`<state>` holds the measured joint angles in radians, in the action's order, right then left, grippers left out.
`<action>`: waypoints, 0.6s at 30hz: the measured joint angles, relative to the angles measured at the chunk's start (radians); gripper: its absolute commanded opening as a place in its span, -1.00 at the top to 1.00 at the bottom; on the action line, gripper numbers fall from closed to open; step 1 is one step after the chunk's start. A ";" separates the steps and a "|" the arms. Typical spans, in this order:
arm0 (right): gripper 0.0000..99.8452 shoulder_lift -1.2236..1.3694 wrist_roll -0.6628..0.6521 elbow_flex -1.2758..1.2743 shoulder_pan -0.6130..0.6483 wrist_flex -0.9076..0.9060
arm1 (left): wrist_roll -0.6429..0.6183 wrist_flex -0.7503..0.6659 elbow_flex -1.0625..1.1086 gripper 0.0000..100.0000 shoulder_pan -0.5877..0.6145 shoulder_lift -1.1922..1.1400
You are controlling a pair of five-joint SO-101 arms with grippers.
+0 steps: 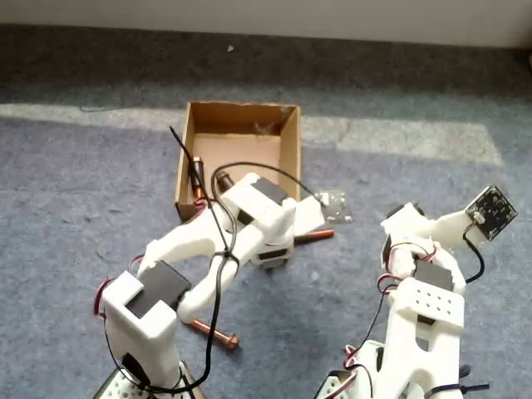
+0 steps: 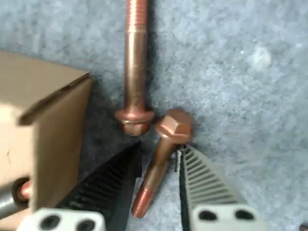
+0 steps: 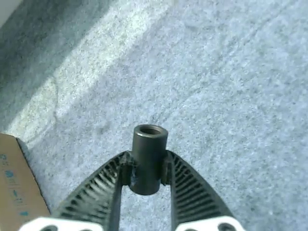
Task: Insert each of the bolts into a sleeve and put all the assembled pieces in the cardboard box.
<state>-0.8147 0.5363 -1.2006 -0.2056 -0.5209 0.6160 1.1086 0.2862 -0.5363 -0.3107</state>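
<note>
Two copper bolts lie on the carpet by the cardboard box's [image 1: 287, 158] front corner. My left gripper [image 2: 161, 149] hangs open over one bolt [image 2: 163, 159], its fingers on either side of the shank, just behind the hex head. The other bolt [image 2: 136, 62] lies head to head with it, and pokes out past the arm [image 1: 316, 236] in the high view. A third bolt [image 1: 213, 332] lies near the left arm's base. My right gripper [image 3: 146, 161] is shut on a dark sleeve [image 3: 149, 154], held upright with its bore showing. An assembled piece [image 1: 198, 179] lies in the box.
The box wall [image 2: 43, 130] stands close beside the left gripper's finger. A corner of the box [image 3: 17, 187] shows at the edge of the right wrist view. Grey carpet spreads between and in front of the two arms.
</note>
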 measured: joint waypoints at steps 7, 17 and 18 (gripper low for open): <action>0.99 0.000 0.000 0.000 -0.005 0.000 | -0.003 0.006 -0.008 0.99 -0.035 -0.026; 0.99 -0.098 -0.118 -0.028 0.034 -0.025 | -0.169 0.069 0.124 0.99 -0.029 0.365; 0.99 -0.140 -0.130 -0.035 0.055 -0.044 | -0.181 0.069 0.158 0.99 -0.029 0.430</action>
<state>-0.9544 0.4058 -1.2359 -0.1504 -0.5654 0.4350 1.1776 0.4442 -0.5654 0.1189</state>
